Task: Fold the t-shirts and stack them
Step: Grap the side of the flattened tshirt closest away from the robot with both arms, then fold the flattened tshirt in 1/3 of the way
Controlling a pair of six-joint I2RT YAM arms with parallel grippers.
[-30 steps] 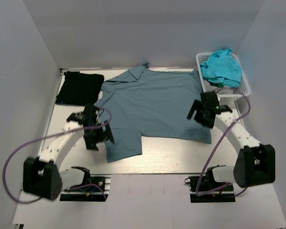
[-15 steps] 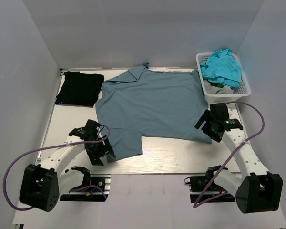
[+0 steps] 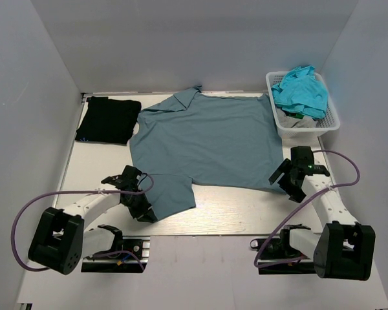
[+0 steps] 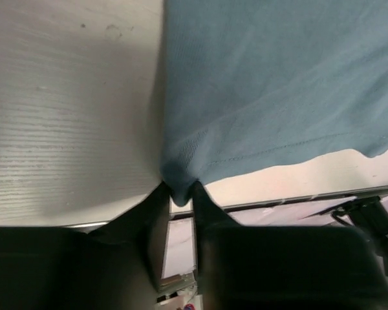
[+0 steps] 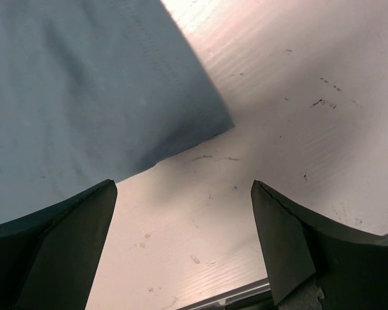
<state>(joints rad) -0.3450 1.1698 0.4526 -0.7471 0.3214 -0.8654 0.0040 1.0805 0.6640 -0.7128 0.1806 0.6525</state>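
Slate-blue t-shirt (image 3: 207,139) lies spread flat mid-worktop (image 3: 239,210), collar toward the left side. My left claw (image 4: 181,194) is narrowed onto its near left corner, with the cloth pinched between both fingers. My right claw (image 5: 183,187) gapes wide over bare worktop, just beside the shirt's near right corner. 1 black t-shirt (image 3: 108,120) lies far left. Turquoise t-shirts (image 3: 301,89) sit heaped in the white basket (image 3: 330,119).
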